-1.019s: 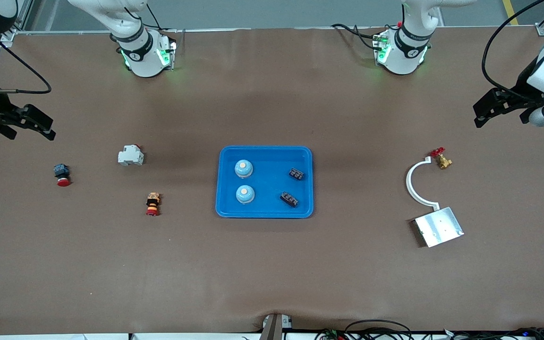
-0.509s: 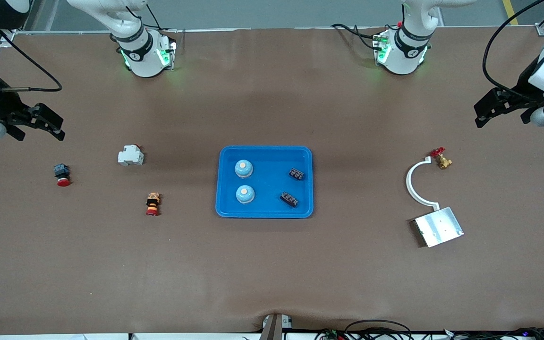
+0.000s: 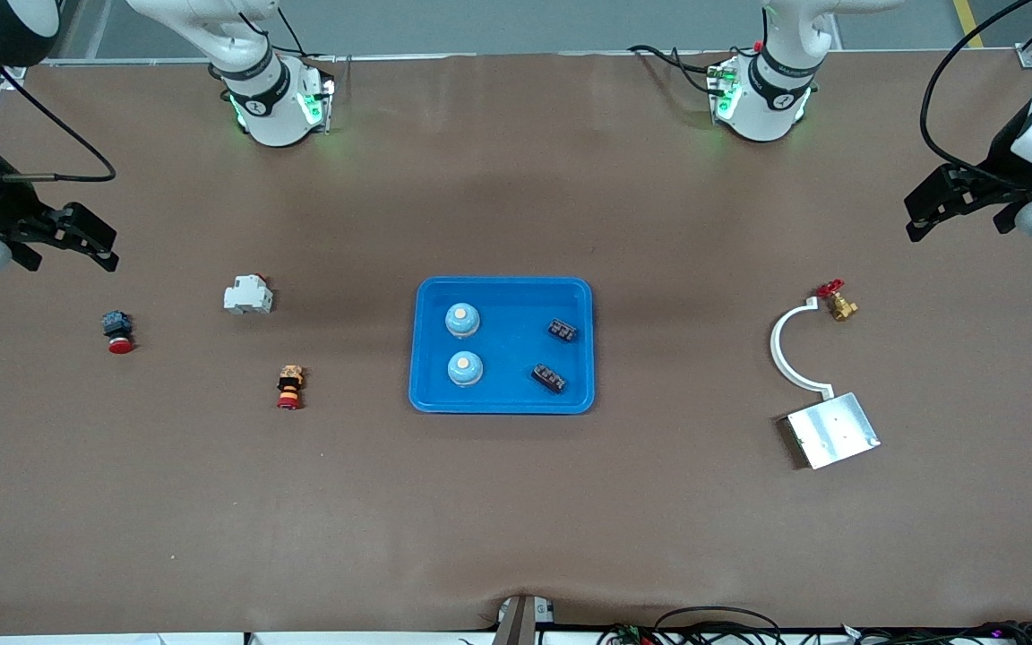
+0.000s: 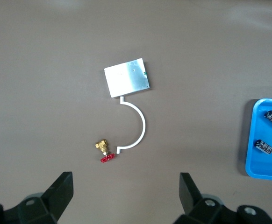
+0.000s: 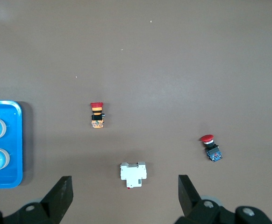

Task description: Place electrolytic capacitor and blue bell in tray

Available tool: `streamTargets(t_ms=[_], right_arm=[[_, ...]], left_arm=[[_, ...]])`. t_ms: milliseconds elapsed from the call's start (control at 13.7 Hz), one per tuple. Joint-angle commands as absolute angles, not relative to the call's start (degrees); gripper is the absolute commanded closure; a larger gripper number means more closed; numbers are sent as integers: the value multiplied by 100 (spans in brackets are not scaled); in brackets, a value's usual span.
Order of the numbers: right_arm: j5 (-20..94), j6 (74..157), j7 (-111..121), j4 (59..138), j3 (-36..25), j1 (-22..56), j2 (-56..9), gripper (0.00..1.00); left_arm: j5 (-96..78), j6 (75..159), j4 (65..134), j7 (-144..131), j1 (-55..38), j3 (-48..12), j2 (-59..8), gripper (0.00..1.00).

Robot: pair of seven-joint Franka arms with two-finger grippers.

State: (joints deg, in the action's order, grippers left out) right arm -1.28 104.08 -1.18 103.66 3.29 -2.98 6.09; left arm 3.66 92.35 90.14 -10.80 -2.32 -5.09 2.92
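Tray [image 3: 502,402] sits mid-table, wide bare table [image 3: 516,520] on all sides; inside it two blue bells [image 3: 462,319] and two capacitors [image 3: 562,330]. Left gripper [image 3: 950,204] and right gripper [image 3: 68,237] hover at opposite table ends, jaws spread, empty.

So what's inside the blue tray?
Inside the tray sit two blue bells, toward the right arm's end, and two dark capacitor blocks, toward the left arm's end. What lies under them is covered.
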Motion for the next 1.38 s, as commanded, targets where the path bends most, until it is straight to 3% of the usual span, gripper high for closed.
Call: streamTargets(t_ms=[0,1310], right_arm=[[-220,10441,-229,10345,290,-211,589,0],[-220,10811,-229,10354,255,-430,475,0]], left_arm=[[176,9202,8868,-993,-185,-501,237,0],[158,9009,8868,-1002,-211,-501,246,0]])
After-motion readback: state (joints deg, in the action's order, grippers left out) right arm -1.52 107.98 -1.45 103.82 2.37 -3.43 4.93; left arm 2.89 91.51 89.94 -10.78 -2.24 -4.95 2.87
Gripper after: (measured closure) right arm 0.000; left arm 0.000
